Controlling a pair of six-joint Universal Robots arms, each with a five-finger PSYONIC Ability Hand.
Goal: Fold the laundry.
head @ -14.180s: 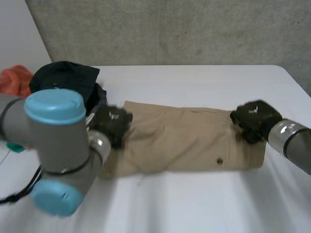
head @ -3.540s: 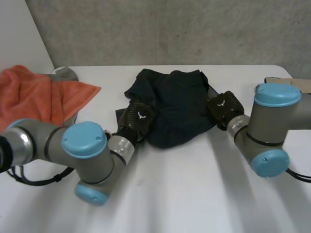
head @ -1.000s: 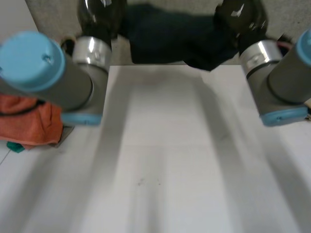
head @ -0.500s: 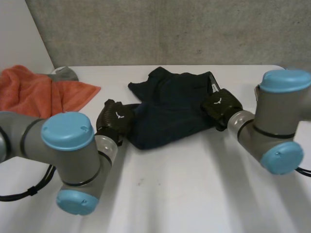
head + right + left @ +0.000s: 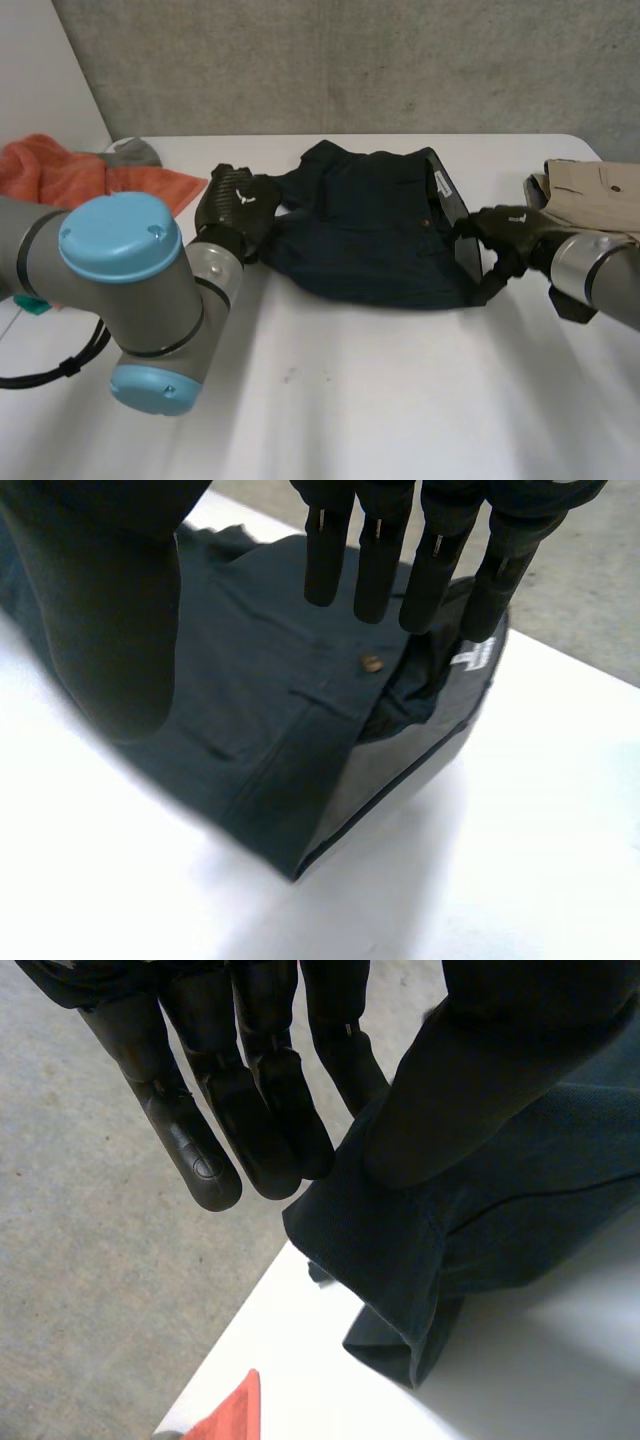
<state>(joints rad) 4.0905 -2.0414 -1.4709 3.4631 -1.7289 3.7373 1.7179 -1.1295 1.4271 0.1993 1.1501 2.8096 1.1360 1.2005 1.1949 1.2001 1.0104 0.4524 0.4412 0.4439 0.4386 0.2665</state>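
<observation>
Dark navy shorts [image 5: 370, 235] lie spread on the white table [image 5: 400, 400], with the waistband and its label toward my right arm. My left hand [image 5: 235, 205] is at the leg end of the shorts. In the left wrist view its thumb rests on a fold of the hem [image 5: 400, 1260] apart from the straight fingers [image 5: 250, 1110], so it does not pinch the cloth. My right hand [image 5: 505, 232] hovers just off the waistband corner. In the right wrist view its fingers [image 5: 380, 540] are straight and spread from the thumb above the shorts [image 5: 260, 700], holding nothing.
An orange towel [image 5: 80, 175] and a grey cloth [image 5: 130, 152] lie at the table's far left. Folded tan shorts [image 5: 590, 195] sit at the far right, just behind my right forearm. A concrete wall stands behind the table.
A second ago both hands held the shorts up high; they have come down and laid them flat. The right hand has let go of the waistband and drawn away to the right.
</observation>
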